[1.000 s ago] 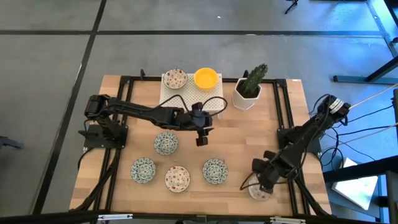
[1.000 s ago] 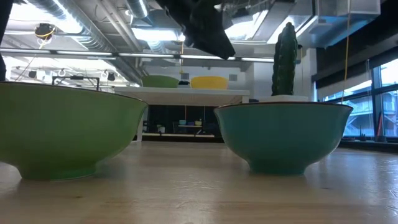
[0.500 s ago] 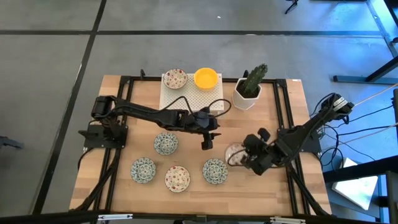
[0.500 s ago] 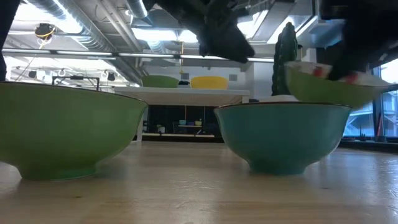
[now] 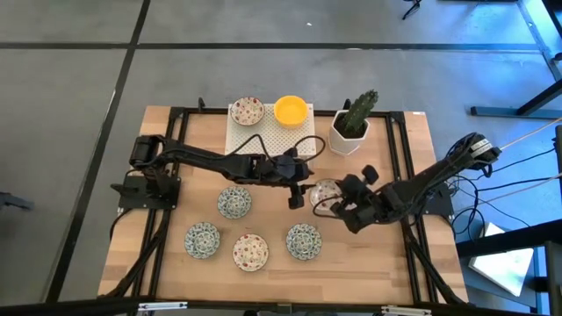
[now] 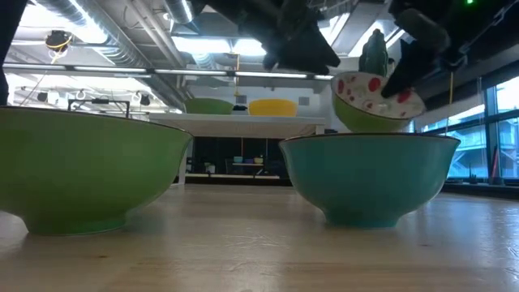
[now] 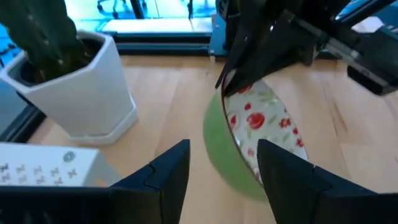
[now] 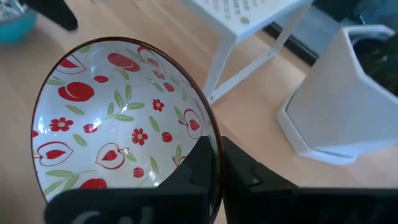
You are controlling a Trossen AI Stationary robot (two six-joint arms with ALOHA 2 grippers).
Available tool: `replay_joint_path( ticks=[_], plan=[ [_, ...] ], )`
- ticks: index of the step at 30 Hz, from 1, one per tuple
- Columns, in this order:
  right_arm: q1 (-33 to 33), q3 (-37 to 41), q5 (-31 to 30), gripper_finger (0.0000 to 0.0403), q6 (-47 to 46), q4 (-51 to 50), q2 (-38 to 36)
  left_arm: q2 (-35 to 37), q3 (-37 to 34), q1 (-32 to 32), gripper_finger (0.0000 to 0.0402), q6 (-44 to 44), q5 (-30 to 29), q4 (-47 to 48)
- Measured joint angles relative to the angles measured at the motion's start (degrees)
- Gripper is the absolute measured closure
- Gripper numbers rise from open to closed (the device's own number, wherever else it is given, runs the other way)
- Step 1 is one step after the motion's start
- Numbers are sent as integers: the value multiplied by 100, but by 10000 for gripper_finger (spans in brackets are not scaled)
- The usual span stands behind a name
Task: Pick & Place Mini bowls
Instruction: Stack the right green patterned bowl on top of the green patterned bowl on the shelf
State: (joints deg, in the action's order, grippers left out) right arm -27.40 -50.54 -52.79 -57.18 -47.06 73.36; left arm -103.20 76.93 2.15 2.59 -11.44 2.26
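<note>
1. We are holding a red-patterned bowl (image 5: 327,193) in the right pincer (image 5: 341,204), whose fingers are closed on the bowl's rim; the bowl is hanging tilted above the table (image 5: 404,149), below and slightly left of the cactus pot (image 5: 350,132) in the high view.
2. In the right wrist view, the bowl (image 8: 121,127) is showing a white inside with red fruit and green leaves, and the pincer's dark fingers (image 8: 208,163) are clamping its edge.
3. We are reaching the left pincer (image 5: 296,195) toward that bowl from the other side; it is sitting just beside the bowl, farther from the cactus pot than the bowl is.
4. In the left wrist view, the left pincer's fingers (image 7: 165,177) are standing apart, moderately wide, with the bowl's green outside (image 7: 227,152) ahead of the gap and not between them.
5. A white rack (image 5: 268,132) is standing just left of the cactus pot, carrying a yellow bowl (image 5: 291,110) and another red-patterned bowl (image 5: 248,111).
6. Four more bowls are sitting on the table well below the cactus pot: three green-blue patterned ones (image 5: 234,202) (image 5: 202,240) (image 5: 304,240) and one red-speckled one (image 5: 251,252).
7. In the low view, the held bowl (image 6: 373,101) is hanging tilted in the air in front of the cactus (image 6: 375,50).
</note>
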Motion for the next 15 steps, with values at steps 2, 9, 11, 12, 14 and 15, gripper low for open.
replay_joint_path(
  ticks=[2,9,11,12,14,15],
  plan=[
    [38,0,-117,389,175,188,0,0,0,2,209,-102,-2,-111],
    [144,0,-511,389,946,904,0,-66,2,48,175,-232,-467,-227],
    [149,0,-659,389,1119,996,0,-115,7,44,175,-227,-747,-245],
    [150,0,-692,389,1174,1037,0,-118,7,47,178,-229,-882,-207],
    [152,0,-771,389,1238,1080,0,-118,7,55,190,-229,-1002,-189],
    [151,0,-801,389,1243,1082,0,-118,9,55,199,-237,-1032,-190]
  ],
)
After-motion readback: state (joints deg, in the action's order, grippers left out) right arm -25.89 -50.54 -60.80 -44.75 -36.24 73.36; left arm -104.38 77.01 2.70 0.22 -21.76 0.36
